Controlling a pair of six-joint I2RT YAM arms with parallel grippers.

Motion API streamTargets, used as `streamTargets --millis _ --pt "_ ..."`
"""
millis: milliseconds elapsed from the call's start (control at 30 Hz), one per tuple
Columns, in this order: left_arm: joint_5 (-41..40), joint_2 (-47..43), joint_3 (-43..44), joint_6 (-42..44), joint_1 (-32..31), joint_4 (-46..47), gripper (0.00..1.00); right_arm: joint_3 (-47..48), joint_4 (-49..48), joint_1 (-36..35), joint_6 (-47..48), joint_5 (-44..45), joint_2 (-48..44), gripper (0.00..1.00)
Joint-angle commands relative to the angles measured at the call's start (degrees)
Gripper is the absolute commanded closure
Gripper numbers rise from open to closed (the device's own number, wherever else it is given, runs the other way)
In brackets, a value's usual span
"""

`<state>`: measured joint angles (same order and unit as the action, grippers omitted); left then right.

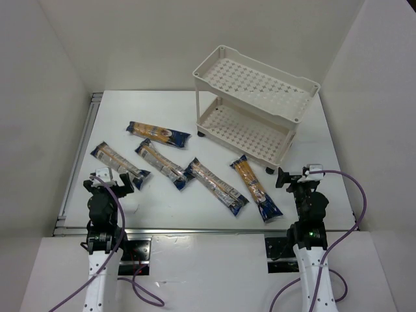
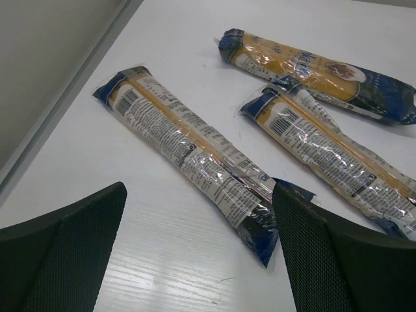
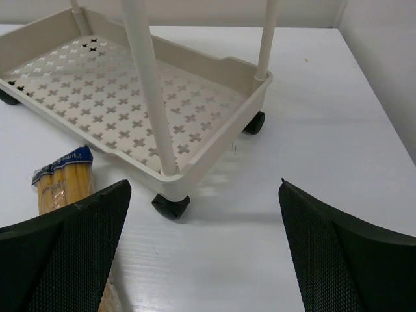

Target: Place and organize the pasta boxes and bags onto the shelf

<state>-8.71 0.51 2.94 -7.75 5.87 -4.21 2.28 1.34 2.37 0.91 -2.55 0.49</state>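
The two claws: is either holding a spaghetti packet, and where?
Nothing is held. The left gripper and right gripper stand open, empty; the spaghetti packets lie on the table.

Straight ahead of the left gripper (image 2: 200, 190), the nearest packet (image 2: 195, 153) slips its dark blue near end partly behind one finger (image 2: 338, 260). Ahead and to that gripper's right, the second packet (image 2: 331, 146) and the far packet (image 2: 312, 68) are both cut off by the wrist view's right edge.

Ahead of the right gripper (image 3: 205, 185), the shelf (image 3: 214, 65) has its upper tier out of frame, and its posts (image 3: 148, 84) run out at the top edge. Ahead to the left, a fourth packet (image 3: 62, 175) disappears behind a finger (image 3: 71, 253).

From above, the label print (image 1: 158, 132) is too small to read.
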Motion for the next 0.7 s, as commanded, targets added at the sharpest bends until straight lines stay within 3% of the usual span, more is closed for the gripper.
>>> streamTargets --millis 0,167,233,267,300,367,400,467,500,533,667 --pt "5.26 -1.04 -1.53 2.73 0.28 3.15 0.00 -2.37 -1.34 -0.53 -0.38 0.52 -0.32 0.01" --pt "7.92 -1.04 -1.53 4.67 0.28 3.15 0.00 -2.37 -1.34 -0.53 -0.38 0.52 -0.32 0.01" --pt "10.63 -1.04 -0.48 9.56 0.28 5.16 0.00 -2.37 -1.87 -0.53 -0.38 0.52 -0.32 0.01" --pt "12.64 -1.04 0.48 14.03 0.28 7.44 0.00 -1.33 -2.39 -0.53 3.62 -4.35 -0.32 0.01" --pt "9.18 -1.04 2.49 11.99 0.28 12.85 0.00 -0.71 -5.36 -0.53 11.93 -10.14 -0.32 0.01" --pt "20.86 -1.04 4.26 33.12 0.28 15.11 0.00 2.80 -8.19 -0.53 12.30 -10.57 -0.32 0.01" --pt "24.23 -1.04 5.05 45.85 0.28 15.11 0.00 5.25 -8.20 -0.53 17.67 -12.46 -0.32 0.01" --pt "24.27 -1.04 8.90 52.19 0.28 13.10 0.00 7.72 -3.83 -0.53 33.63 -20.17 -0.32 0.01" --pt "24.27 -1.04 10.75 55.09 0.28 8.39 0.00 10.69 -0.06 -0.53 48.77 -20.22 -0.32 0.01" --pt "24.27 -1.04 14.77 61.04 0.28 5.55 0.00 12.29 5.46 -0.53 53.19 -19.61 -0.32 0.01" --pt "17.43 -1.04 20.78 66.11 0.28 -0.98 0.00 20.11 4.02 -0.53 50.26 -8.02 -0.32 0.01"
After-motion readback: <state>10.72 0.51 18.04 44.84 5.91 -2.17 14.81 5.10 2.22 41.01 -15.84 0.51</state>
